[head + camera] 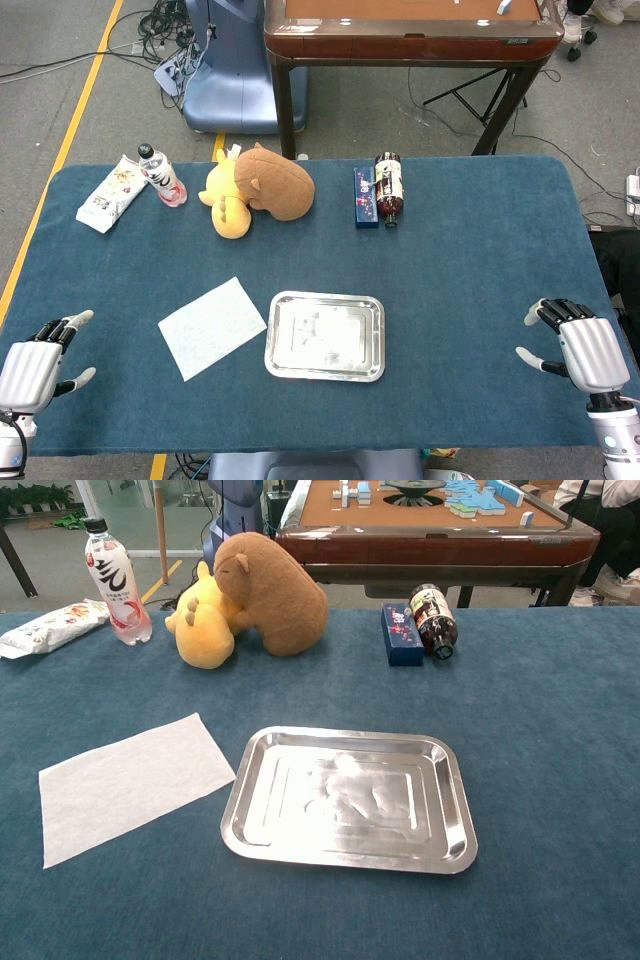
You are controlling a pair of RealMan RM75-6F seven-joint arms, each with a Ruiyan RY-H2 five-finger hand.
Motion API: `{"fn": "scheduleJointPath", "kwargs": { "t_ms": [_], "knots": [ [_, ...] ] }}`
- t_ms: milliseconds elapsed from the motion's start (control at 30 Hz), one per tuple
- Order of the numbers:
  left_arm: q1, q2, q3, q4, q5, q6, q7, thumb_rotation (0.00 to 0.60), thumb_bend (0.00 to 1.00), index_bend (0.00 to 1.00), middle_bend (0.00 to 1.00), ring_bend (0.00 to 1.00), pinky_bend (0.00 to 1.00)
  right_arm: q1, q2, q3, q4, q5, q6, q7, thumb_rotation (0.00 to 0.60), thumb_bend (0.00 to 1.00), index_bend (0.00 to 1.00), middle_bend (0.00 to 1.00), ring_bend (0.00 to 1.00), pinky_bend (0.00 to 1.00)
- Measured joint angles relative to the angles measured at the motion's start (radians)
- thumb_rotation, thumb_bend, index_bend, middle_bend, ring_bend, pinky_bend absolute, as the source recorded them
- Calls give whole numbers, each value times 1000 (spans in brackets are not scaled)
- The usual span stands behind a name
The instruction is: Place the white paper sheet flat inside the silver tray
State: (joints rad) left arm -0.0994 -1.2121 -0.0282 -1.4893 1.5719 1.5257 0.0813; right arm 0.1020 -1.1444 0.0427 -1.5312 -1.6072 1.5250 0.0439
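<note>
paper sheet [130, 780] left of tray [455, 820] | plush toys [255, 595] behind both

left hand [35, 368] and right hand [585, 350] unseen in chest view, snack packet [50, 627] cropped there

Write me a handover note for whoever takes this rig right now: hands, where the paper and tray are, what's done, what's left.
Left hand: open, holds nothing, at the near left table edge.
Right hand: open, holds nothing, at the near right edge.
White paper sheet: flat on the blue cloth, just left of the silver tray, not overlapping it.
Tray holds nothing, centred near the front.
Done: nothing yet; paper untouched.
Left: pick up the sheet, probably with the nearer left hand, and lay it flat inside the tray.
</note>
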Motion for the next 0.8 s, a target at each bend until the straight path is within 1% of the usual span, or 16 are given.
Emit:
{"fn": "scheduleJointPath", "kwargs": {
  "t_ms": [267, 433, 533, 633, 700, 800],
  "knots": [
    [-6, -2, 1, 6, 7, -2, -5, 600, 109, 218, 290, 270, 526, 2, -1, 2, -1, 3, -3, 2, 600, 63, 496, 428, 344, 423],
    [-11, -19, -2, 35, 34, 21, -25, 600, 109, 211, 244, 196, 526, 5, -3, -2, 3, 4, -13, 2, 600, 63, 496, 428, 344, 423],
    [-21, -26, 2, 77, 65, 25, -35, 600, 109, 206, 226, 183, 526, 6, -3, -4, 2, 0, -15, 2, 600, 62, 496, 428, 344, 423],
    [-44, -26, 11, 122, 108, 18, -40, 600, 109, 187, 176, 196, 526, 4, -3, -5, 2, -2, -8, 6, 600, 63, 496, 429, 344, 423],
    [-63, -26, 17, 157, 140, 14, -52, 600, 109, 155, 136, 218, 529, 3, -3, -4, 1, 1, -7, 7, 600, 63, 496, 428, 344, 424],
    [-91, -30, 22, 217, 180, 15, -88, 600, 109, 131, 131, 255, 548, 4, -2, -3, -1, 7, -12, 7, 600, 63, 496, 428, 344, 426]
  ]
}}
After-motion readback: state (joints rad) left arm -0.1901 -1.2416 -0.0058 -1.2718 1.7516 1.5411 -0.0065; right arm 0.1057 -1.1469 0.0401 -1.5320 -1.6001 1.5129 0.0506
